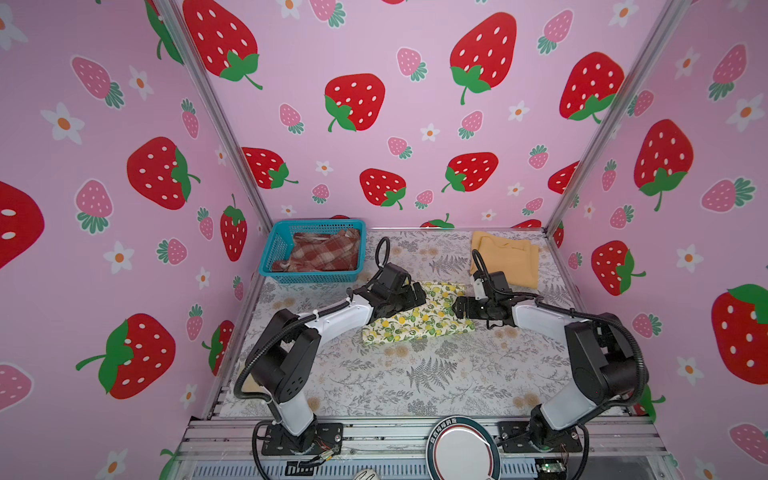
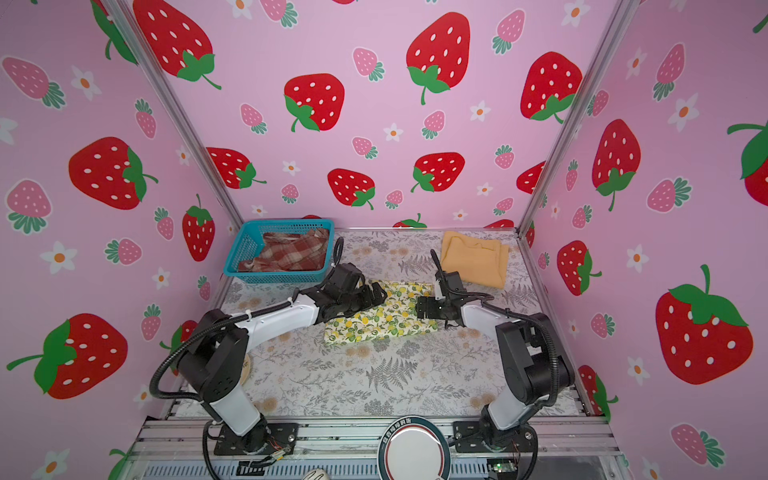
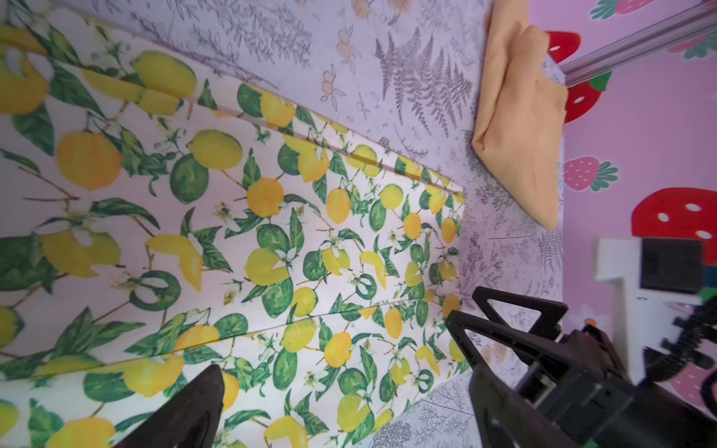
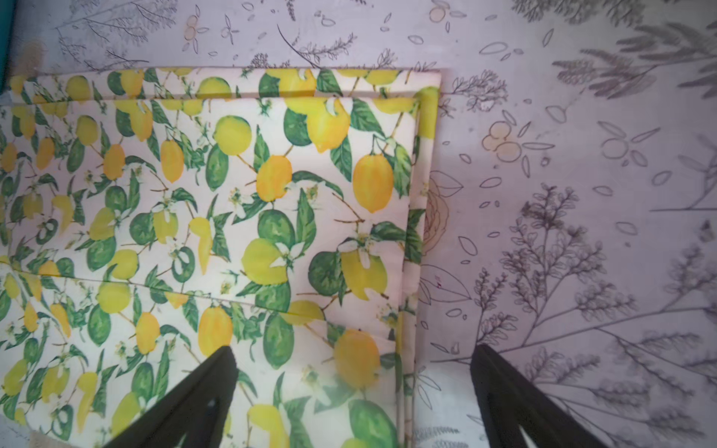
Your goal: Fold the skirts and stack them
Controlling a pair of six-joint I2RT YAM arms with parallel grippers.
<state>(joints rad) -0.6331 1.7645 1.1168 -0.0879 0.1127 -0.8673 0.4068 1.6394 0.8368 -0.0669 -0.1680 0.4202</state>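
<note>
Flanking the folded cream lemon-print cloth skirt [image 1: 415, 324] lengthwise, the left claw [image 1: 420, 297] and right claw [image 1: 458, 308] both gape wide, empty.

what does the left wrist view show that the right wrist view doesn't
Only the left wrist view: the folded mustard skirt by the pink strawberry wall, plus the right arm. Only the right wrist view: a teal sliver at the edge, likely the basket. Both: the folded lemon skirt on the floral table cover, framed by each arm's own open tool: left tool, right tool.
</note>
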